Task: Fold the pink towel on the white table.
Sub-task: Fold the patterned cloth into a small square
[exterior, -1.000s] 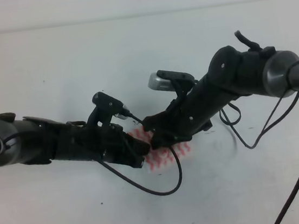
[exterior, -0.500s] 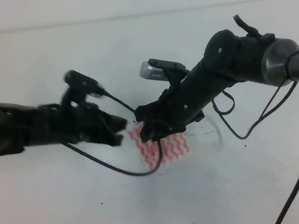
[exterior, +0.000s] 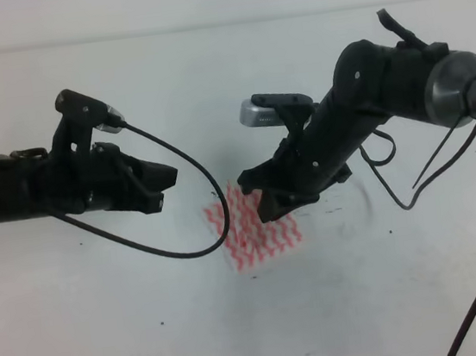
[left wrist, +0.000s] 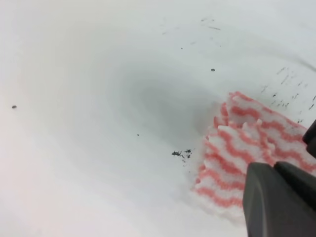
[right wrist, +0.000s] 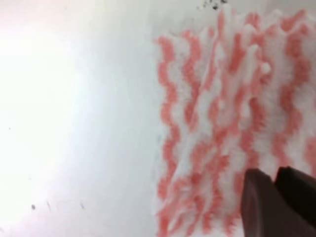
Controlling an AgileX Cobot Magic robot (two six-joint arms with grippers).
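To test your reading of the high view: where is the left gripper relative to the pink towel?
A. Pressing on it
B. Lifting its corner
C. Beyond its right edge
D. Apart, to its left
D: the left gripper sits left of the pink towel, not touching it.

Bright even light, glare washing the white table [right wrist: 59,98], close wrist views soft, blurred

Pink towel [exterior: 255,232] flat on white table [exterior: 208,77], right hand [exterior: 262,199] at its top edge, left hand [exterior: 163,187] well apart.
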